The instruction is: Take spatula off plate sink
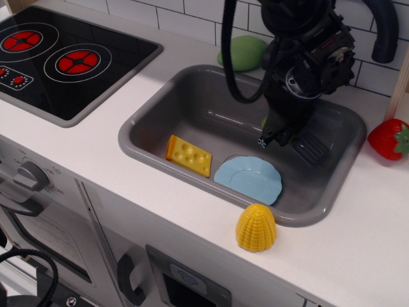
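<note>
The grey sink is set in the white counter. The light-blue scalloped plate lies on the sink floor near the front wall, with nothing on it. My gripper hangs over the right half of the sink, just behind the plate. It is shut on the spatula. The dark grey slotted blade sticks out to the right of the gripper, tilted and apart from the plate. Only a sliver of the lime-green handle shows; the rest is hidden by the gripper.
A yellow cheese wedge lies in the sink left of the plate. A yellow corn piece stands on the front counter. A strawberry sits at the right, a green lump behind the sink, the stovetop at the left.
</note>
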You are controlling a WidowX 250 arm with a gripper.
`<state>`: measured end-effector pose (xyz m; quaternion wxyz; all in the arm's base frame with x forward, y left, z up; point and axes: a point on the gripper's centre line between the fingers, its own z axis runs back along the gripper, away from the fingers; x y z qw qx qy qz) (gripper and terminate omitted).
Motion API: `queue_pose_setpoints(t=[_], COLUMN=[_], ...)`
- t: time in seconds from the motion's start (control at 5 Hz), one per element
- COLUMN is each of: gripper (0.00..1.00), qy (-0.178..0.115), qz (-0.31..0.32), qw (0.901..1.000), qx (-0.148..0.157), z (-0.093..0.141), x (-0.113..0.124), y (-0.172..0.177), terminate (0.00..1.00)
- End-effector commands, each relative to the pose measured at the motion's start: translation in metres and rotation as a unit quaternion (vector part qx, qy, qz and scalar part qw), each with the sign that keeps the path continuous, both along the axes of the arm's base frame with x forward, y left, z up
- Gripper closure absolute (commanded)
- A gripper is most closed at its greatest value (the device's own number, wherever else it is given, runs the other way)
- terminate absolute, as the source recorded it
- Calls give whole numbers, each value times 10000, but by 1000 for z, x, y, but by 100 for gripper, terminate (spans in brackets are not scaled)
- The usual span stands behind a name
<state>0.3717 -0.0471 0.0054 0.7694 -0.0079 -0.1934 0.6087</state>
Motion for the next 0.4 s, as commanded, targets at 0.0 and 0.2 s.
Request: queue_pose_setpoints(t=[0.0, 0.2], gripper=[0, 0], qy=[-11, 1], qz=[-192, -313], qw=[9997, 9994], qx=[-116, -118], z=[14, 17], x=[-2, -6], y=[1, 2], terminate=[0, 0])
